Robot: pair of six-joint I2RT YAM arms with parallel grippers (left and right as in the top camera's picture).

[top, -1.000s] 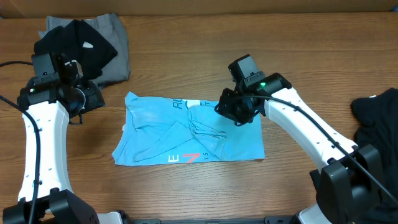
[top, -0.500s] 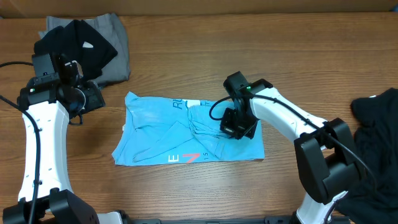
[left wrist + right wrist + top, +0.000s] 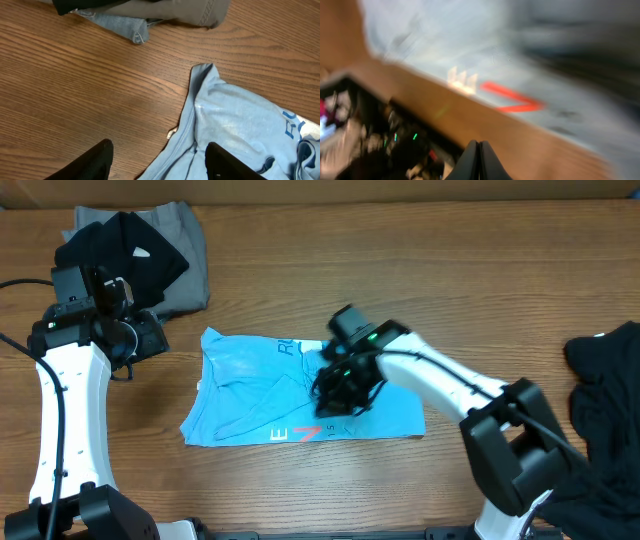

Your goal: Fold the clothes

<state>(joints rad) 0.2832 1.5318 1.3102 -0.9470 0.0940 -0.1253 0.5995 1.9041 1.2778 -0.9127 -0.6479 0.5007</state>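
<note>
Looks barely under way, judged from the layout. Shows the sky-blue T-shirt [image 3: 250, 380] lying in the middle of the bench [image 3: 450, 270], roughly rectangular but rumpled, with loose creases bunched across its centre and coral-red and white lettering along the near edge. Reads as gathered in rather than neatly folded, so probably needs smoothing and at least one more fold before counting as done. Finds the right tool [image 3: 479, 155] with its fingers pressed together, low over the creases right of the shirt's centre. Cannot say whether any cloth is pinched there: smeared by blur in the right wrist view, and covered by the wrist itself from overhead. Finds the left tool [image 3: 159, 160] with fingers apart and nothing between them, hanging just beside the shirt's far left corner, over bare wood and the hem. Leaves more work besides: a grey and black heap [image 3: 160, 260] piled at the far left corner, just a small gap from the shirt, and a black garment [image 3: 605, 370] crumpled at the right edge, none of it tidy. Cuts off that black garment at the frame border, so hard to tell how many pieces lie there. Hard likewise to count the layers in the far-left heap, or to read the lettering hidden under the right arm.
</note>
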